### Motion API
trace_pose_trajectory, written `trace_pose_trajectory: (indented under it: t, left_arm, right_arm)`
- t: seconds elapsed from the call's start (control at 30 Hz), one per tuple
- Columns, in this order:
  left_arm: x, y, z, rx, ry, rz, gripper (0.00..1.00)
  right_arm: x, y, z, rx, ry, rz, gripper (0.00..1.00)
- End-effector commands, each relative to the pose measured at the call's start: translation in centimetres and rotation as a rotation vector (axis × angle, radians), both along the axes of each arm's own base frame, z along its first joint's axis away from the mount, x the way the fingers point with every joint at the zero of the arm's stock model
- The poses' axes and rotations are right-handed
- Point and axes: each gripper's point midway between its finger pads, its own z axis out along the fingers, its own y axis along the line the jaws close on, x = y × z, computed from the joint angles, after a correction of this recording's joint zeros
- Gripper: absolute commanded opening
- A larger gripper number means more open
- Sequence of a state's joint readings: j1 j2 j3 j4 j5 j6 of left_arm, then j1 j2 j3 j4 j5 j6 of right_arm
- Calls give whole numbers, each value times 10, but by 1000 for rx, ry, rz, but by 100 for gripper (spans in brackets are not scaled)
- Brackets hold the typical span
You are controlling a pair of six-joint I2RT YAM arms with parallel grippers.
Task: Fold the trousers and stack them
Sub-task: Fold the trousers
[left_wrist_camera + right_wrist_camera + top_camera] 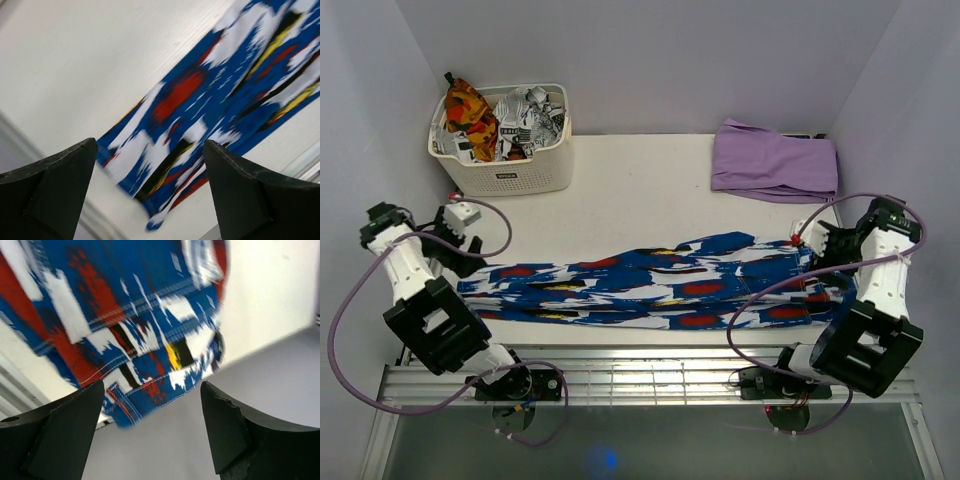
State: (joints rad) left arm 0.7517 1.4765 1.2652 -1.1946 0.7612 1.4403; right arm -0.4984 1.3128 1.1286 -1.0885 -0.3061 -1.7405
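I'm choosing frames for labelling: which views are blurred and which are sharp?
Top external: sharp, evenly lit, trousers crisp. Left wrist: print smeared by motion blur, left tool sharper. Right wrist: cloth also smeared, stitching still readable.

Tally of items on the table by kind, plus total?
Bright blue brush-streaked cloth trousers: 1
Folded lilac-purple cloth garment: 1
Cream slotted plastic basket: 1
Orange-red printed cloth in basket: 1
Black-and-white printed cloth in basket: 1
Total: 5

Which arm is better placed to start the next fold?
Probably left: the left gripper, open, hangs over the cuff end of the bright blue streaked cloth trousers; the right gripper, open, faces the bulkier waistband.
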Motion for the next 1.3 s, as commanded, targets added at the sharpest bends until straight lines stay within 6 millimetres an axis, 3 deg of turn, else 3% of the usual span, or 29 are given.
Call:
trace_pose_trajectory:
  t: [0.0, 0.13, 0.23, 0.3, 0.47, 0.6, 0.7, 0.87, 0.93, 1.0, 1.07, 1.1, 1.17, 1.2, 1.27]
  left_arm:
    - [0, -62, -7, -112, 68, -30, 98]
    - [-5, -83, -46, -165, 194, 20, 90]
    - [-3, -87, -69, -177, 276, 77, 81]
    - [-11, -97, -89, -167, 353, 95, 75]
    - [-18, -78, -140, -100, 527, 251, 66]
    - [-3, -55, -153, -71, 578, 378, 59]
    - [9, -38, -161, -35, 583, 460, 55]
    - [39, -18, -142, -15, 513, 472, 50]
    - [50, -18, -128, -32, 468, 467, 50]
    - [63, -25, -103, -88, 434, 438, 58]
    - [73, -57, -60, -242, 360, 312, 67]
    - [77, -71, -45, -255, 307, 216, 74]
    - [74, -101, -16, -246, 223, 90, 77]
    - [68, -129, -16, -215, 219, -10, 78]
    - [57, -156, -14, -156, 181, -148, 78]
  right_arm:
    - [-30, 11, -18, -46, 81, 39, 83]
    - [-32, 1, -20, -117, 75, 62, 87]
    - [-20, 9, -7, -43, 54, 27, 90]
    - [-17, 21, -13, 16, 105, 16, 88]
    - [-22, 34, -69, 38, 272, -89, 67]
    - [-17, 37, -95, 49, 312, -145, 65]
    - [-1, 40, -102, 61, 297, -179, 63]
    - [18, 58, -87, 131, 279, -168, 61]
    - [24, 62, -70, 152, 254, -166, 61]
    - [25, 70, -48, 192, 235, -159, 61]
    - [20, 69, -37, 186, 230, -156, 63]
    - [16, 67, -26, 166, 199, -145, 64]
    - [6, 51, -19, 96, 150, -114, 67]
    - [1, 45, -20, 70, 141, -105, 68]
    - [-12, 29, -24, 2, 129, -84, 70]
